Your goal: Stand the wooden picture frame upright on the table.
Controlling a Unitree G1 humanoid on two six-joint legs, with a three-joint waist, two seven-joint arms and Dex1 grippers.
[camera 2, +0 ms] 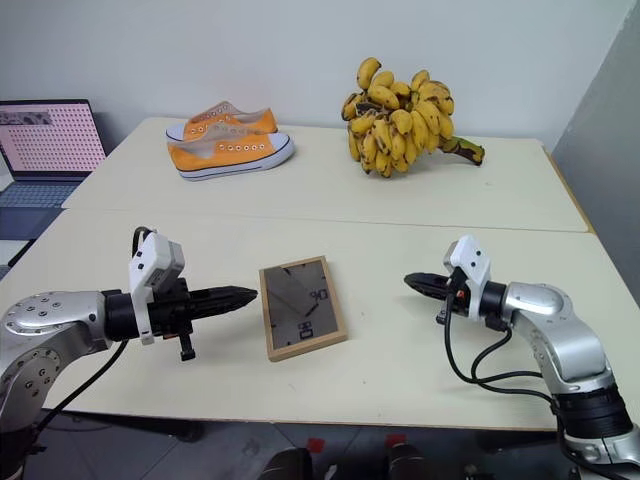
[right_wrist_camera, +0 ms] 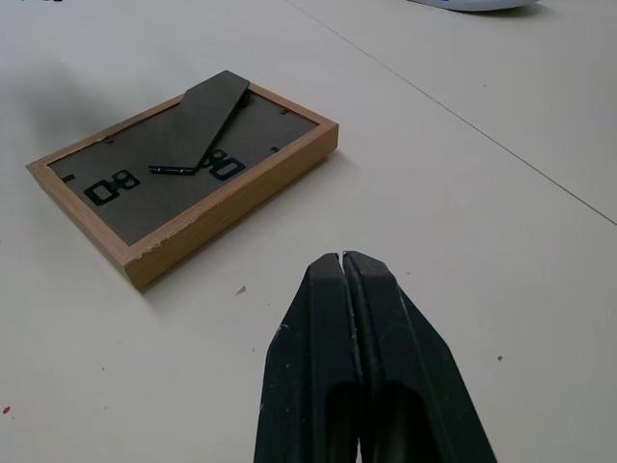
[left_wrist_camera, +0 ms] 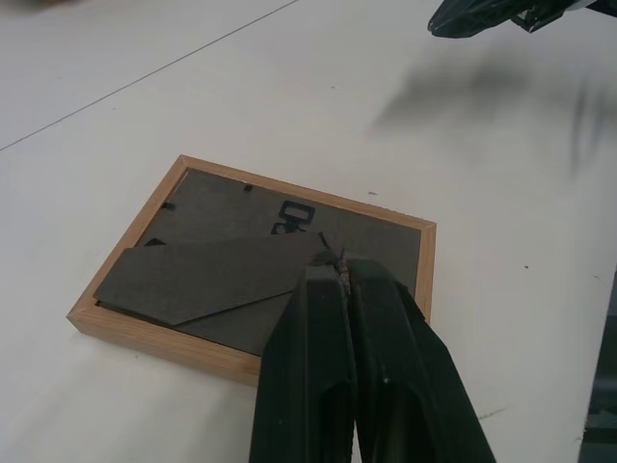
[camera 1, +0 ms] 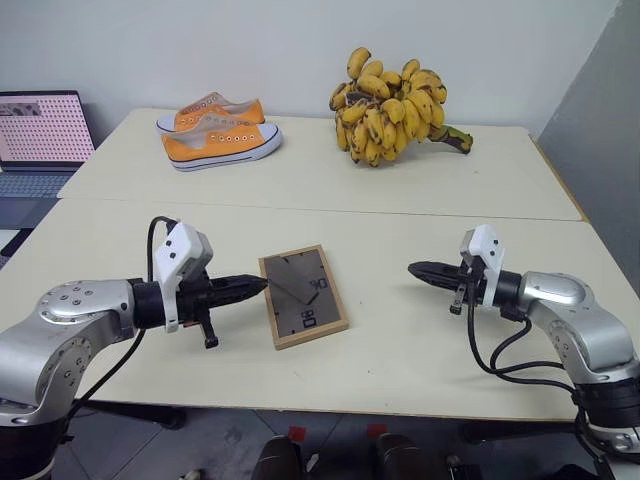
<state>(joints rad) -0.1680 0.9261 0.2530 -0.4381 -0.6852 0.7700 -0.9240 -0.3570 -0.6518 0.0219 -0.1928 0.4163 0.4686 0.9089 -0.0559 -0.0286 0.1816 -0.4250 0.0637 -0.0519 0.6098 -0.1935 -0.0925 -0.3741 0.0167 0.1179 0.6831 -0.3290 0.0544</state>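
The wooden picture frame (camera 1: 303, 296) lies flat on the table (camera 1: 400, 350), dark grey back face up, its prop stand folded over it. Its light-wood rim and black marks show in the right wrist view (right_wrist_camera: 183, 174). My left gripper (camera 1: 258, 286) is shut and empty, its tip hovering just at the frame's left edge. In the left wrist view the shut fingers (left_wrist_camera: 328, 318) point over the frame (left_wrist_camera: 255, 270). My right gripper (camera 1: 416, 269) is shut too, holding nothing, a short way right of the frame with bare tabletop between.
A pair of orange sneakers (camera 1: 220, 135) and a bunch of bananas (camera 1: 392, 108) sit on the far table. A laptop (camera 1: 40, 135) stands off the far left. A seam (camera 1: 300, 205) runs between the two tabletops.
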